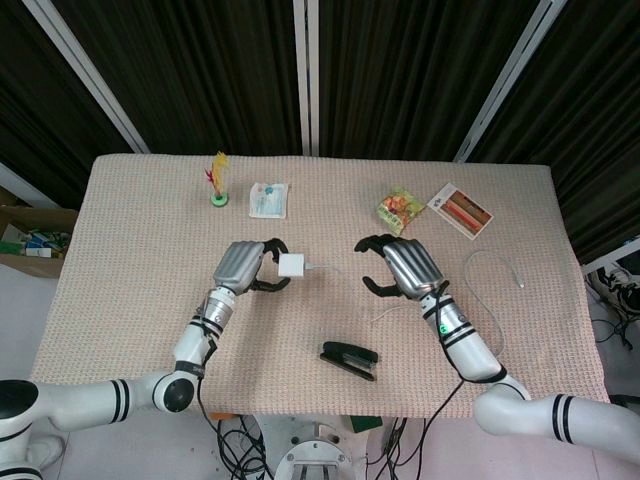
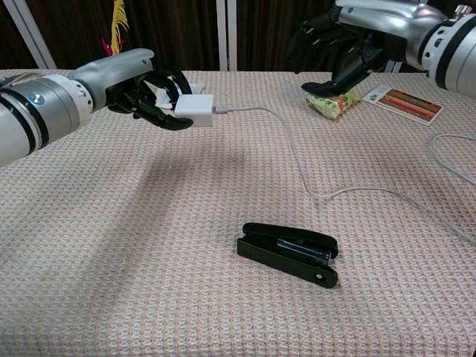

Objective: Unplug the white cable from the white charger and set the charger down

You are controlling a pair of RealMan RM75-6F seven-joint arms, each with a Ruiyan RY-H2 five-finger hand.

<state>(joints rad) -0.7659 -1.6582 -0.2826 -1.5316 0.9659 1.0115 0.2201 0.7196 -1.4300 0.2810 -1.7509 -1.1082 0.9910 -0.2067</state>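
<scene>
Seen from the head, the left hand (image 1: pixel 243 266) pinches the white charger (image 1: pixel 294 266) above the tabletop's (image 1: pixel 140 290) middle, the white cable (image 1: pixel 345 278) still plugged in, while from the chest the right hand (image 2: pixel 338 41) hovers apart, fingers loosely spread, holding nothing.
</scene>
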